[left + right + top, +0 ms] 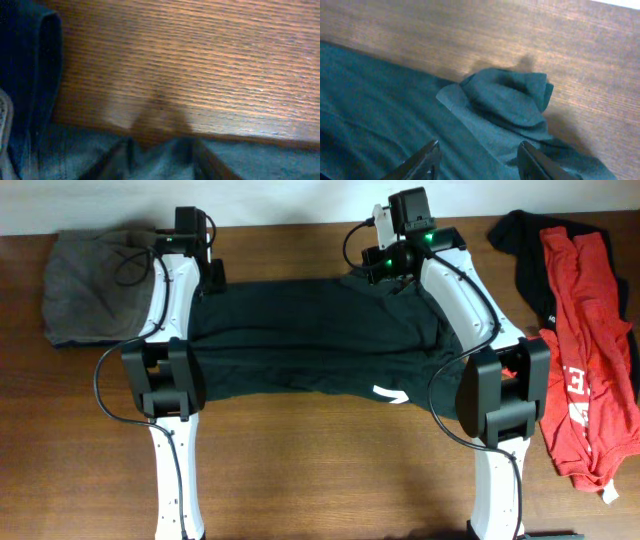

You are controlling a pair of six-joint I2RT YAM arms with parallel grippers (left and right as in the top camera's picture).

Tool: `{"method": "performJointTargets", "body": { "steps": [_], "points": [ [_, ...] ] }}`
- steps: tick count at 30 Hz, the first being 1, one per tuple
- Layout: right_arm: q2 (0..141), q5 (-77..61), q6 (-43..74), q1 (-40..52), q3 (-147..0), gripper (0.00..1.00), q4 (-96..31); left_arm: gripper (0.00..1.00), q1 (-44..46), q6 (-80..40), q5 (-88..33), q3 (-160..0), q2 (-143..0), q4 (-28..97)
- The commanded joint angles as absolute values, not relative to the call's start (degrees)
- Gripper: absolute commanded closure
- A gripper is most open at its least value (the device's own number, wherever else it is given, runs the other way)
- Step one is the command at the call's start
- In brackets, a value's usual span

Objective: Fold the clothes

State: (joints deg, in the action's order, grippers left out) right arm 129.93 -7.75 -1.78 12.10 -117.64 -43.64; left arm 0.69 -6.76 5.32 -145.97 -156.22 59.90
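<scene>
The large black T-shirt [310, 340] lies folded into a wide band between my two arms, with a bit of white print [392, 393] at its front edge. My left gripper [212, 278] is down at its far left corner. In the left wrist view the gripper [157, 162] is blurred. Its fingers [117, 162] are pressed into the cloth [250, 160], with cloth between them. My right gripper [385, 275] is at the far right corner. Seen from its own wrist, this gripper [480, 157] stands open over the shirt, just short of a bunched sleeve [510, 95].
A grey garment [85, 285] lies crumpled at the far left. At the right edge a red T-shirt [590, 350] with white print lies over another black garment [525, 250]. Bare wooden table [330, 470] runs along the front.
</scene>
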Motion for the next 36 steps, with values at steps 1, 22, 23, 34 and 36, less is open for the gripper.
{"method": "performJointTargets", "body": {
  "steps": [1,22,23,34,36],
  "points": [
    [131.2,-7.0,-2.2,12.4,-118.3,0.48,-42.6,0.73,-0.2,-6.9,7.7,-144.5,-161.9,60.8],
    [135.4,-8.6,-2.1,15.6,-118.3,0.48,-39.1,0.58,-0.2,-6.8,5.8,-144.5,-161.9,62.1],
    [135.4,-8.5,-2.1,15.8,-118.3,0.48,-39.1,0.46,-0.3,-6.8,5.8,-144.6,-161.8,62.3],
    [135.4,-8.6,-2.1,16.2,-118.3,0.48,-39.2,0.36,-1.5,-4.2,6.9,-149.7,-160.4,66.1],
    [135.4,-8.6,-2.1,16.2,-118.3,0.48,-39.7,0.36,-1.7,-4.2,8.4,-149.7,-160.4,66.0]
  ]
}}
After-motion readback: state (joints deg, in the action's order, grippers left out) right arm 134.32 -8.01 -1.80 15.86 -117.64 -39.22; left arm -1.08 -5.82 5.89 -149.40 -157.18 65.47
